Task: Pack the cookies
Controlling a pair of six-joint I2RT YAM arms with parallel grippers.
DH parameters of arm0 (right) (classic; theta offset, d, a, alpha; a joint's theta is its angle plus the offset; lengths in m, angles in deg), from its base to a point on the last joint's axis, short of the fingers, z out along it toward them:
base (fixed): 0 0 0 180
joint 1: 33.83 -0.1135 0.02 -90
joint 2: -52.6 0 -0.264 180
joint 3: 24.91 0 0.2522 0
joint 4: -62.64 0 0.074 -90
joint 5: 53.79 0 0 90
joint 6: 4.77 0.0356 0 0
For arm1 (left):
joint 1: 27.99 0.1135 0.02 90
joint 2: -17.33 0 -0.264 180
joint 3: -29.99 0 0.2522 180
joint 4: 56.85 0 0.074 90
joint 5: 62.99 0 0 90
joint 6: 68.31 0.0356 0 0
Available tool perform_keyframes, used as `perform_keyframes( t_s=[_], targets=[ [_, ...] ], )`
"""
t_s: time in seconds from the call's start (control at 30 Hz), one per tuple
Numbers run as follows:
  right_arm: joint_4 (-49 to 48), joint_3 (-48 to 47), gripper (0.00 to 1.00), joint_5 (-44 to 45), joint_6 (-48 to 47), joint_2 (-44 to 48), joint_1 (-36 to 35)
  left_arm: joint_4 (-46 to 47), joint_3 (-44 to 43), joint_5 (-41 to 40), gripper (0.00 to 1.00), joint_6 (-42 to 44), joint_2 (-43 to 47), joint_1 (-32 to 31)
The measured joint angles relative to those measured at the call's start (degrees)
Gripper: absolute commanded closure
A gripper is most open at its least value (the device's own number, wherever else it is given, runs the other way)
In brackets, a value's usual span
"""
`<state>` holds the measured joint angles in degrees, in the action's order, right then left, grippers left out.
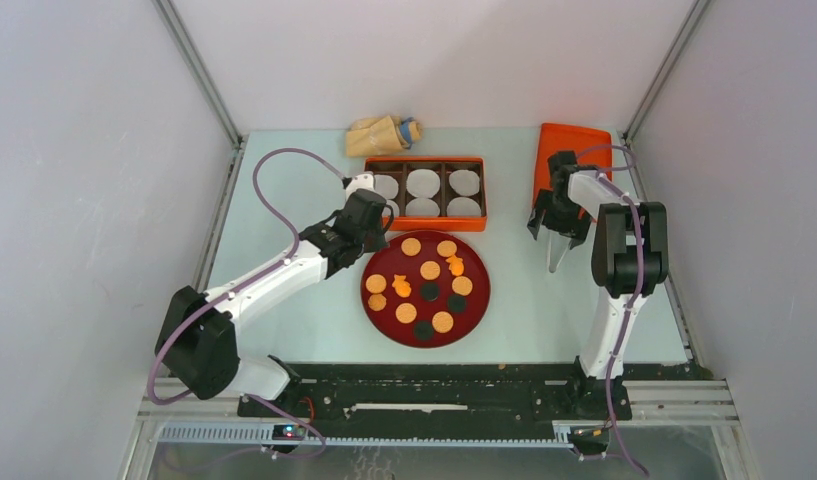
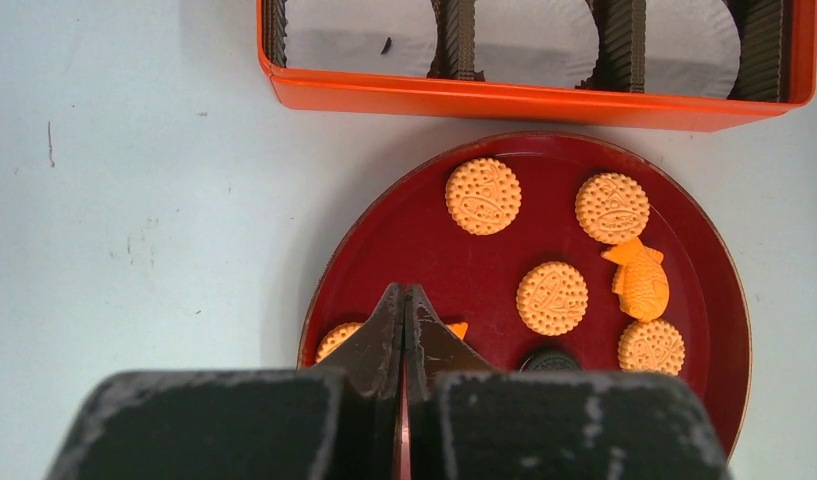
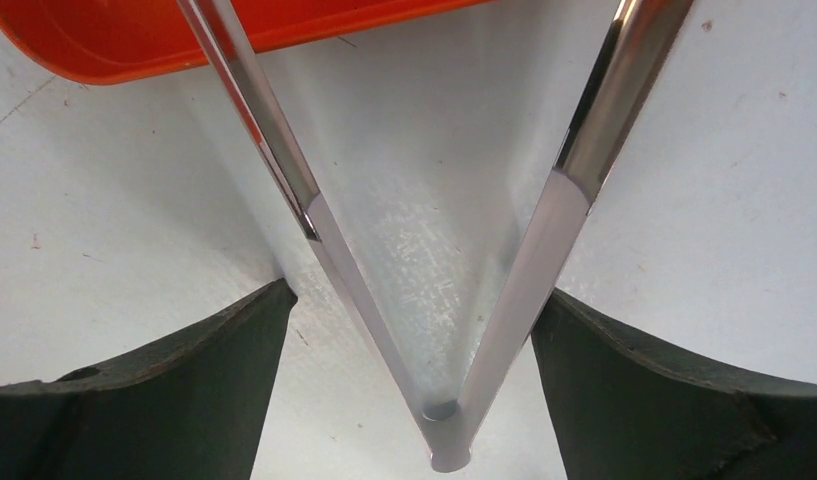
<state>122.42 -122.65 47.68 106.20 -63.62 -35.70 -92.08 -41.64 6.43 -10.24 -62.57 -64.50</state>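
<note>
Cookies (image 2: 482, 195) lie flat on red plate (image 2: 409, 250), just beside box (image 2: 524, 100). Judged light, stiff, crumbly: take by opposite edges, gentle squeeze. Left gripper (image 2: 404, 300) pressed together, empty, over plate. Right gripper (image 3: 409, 300) holds tongs (image 3: 304, 200), arms spread, over desk (image 3: 104, 200).
</note>
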Motion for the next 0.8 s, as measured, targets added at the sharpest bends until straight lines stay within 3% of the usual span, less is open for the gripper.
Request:
perform_keyframes(
  t_s=[0.27, 0.37, 0.5, 0.7, 0.8],
  targets=[
    [-0.52, 0.35, 0.12, -1.60, 0.15, 0.11, 0.81, 0.04, 0.00, 0.33, 1.00, -0.02, 0.00, 0.00],
    [-0.48, 0.35, 0.24, -1.70, 0.17, 0.13, 1.11, 0.07, 0.00, 0.44, 1.00, -0.02, 0.00, 0.00],
    [0.02, 0.33, 0.32, -3.17, 0.35, 0.09, 2.40, 0.28, 0.00, 0.90, 1.00, -0.04, 0.00, 0.00],
    [1.42, 0.26, 0.62, -2.32, 0.22, 0.09, 3.02, 0.42, 0.00, 1.38, 1.00, -0.07, 0.00, 0.00],
    [1.99, 0.26, 0.65, -1.16, 0.11, 0.13, 2.89, 0.42, 0.00, 1.38, 1.00, -0.04, 0.00, 0.00]
  ],
)
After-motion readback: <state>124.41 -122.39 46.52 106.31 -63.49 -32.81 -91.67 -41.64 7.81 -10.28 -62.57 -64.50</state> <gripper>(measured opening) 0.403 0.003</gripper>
